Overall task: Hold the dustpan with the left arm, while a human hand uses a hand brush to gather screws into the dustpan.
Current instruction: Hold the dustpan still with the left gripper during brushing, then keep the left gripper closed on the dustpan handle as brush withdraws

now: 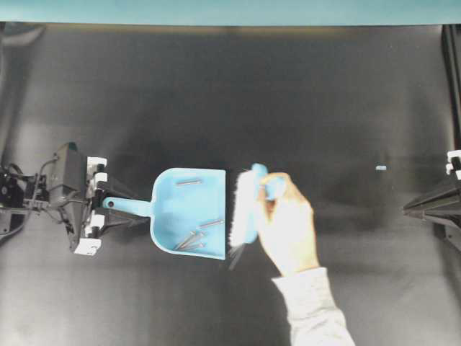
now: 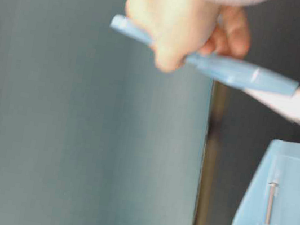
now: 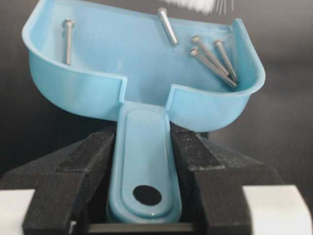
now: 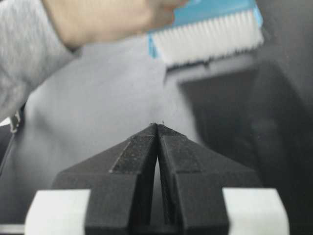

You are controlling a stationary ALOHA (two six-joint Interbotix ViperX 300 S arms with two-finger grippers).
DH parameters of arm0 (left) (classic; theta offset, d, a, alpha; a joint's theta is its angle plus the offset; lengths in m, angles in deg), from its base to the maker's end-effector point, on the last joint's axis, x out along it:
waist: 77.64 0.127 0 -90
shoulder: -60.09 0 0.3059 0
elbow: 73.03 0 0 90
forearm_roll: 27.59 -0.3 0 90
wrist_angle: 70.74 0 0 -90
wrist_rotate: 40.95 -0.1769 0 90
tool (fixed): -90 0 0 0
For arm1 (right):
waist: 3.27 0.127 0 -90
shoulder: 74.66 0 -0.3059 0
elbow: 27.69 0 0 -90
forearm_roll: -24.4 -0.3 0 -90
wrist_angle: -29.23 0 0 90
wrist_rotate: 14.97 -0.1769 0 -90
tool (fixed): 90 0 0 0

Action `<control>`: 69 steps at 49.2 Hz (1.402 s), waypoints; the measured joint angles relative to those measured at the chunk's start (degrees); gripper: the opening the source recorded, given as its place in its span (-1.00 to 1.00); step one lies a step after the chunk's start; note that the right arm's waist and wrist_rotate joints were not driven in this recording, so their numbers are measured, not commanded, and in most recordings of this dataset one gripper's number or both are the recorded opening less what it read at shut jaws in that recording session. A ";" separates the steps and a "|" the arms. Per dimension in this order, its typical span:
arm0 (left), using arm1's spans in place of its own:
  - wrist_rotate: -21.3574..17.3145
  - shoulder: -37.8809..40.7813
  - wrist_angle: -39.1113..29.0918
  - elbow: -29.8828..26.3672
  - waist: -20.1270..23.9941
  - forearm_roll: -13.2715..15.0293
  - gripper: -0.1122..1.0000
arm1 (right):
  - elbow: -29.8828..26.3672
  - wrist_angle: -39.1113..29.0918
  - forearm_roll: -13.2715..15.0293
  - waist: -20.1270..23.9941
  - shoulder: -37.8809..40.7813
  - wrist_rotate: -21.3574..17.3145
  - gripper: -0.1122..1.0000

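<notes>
The light blue dustpan (image 1: 186, 209) lies on the dark table, left of centre, its open edge to the right. My left gripper (image 1: 119, 205) is shut on its thin handle (image 3: 144, 161), one black finger on each side. Several silver screws (image 3: 215, 58) lie inside the pan (image 3: 122, 58). A human hand (image 1: 288, 223) holds the hand brush (image 1: 245, 205) with its white bristles at the pan's open edge. The brush also shows in the table-level view (image 2: 231, 71) and the right wrist view (image 4: 210, 29). My right gripper (image 4: 157, 126) is shut and empty at the right table edge (image 1: 432, 205).
A tiny pale blue fleck (image 1: 381, 168) lies on the table at the right. The person's grey sleeve (image 1: 313, 310) reaches in from the bottom edge. A teal wall strip (image 1: 230, 11) runs along the far edge.
</notes>
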 measured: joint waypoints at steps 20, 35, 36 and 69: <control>0.09 -2.20 4.39 1.58 -0.09 -0.09 -0.29 | 0.09 0.00 0.00 0.00 -0.09 0.00 -0.79; 0.00 -3.69 8.44 2.55 0.00 -0.09 -0.29 | 0.00 0.00 0.00 0.00 0.00 0.09 -0.79; 0.00 -3.69 8.53 2.55 0.00 -0.09 -0.29 | 0.00 0.00 -0.09 0.00 -0.09 0.00 -0.79; -2.29 -4.04 14.50 3.34 0.35 0.00 -0.29 | 0.00 0.00 0.00 0.00 0.00 0.00 -0.79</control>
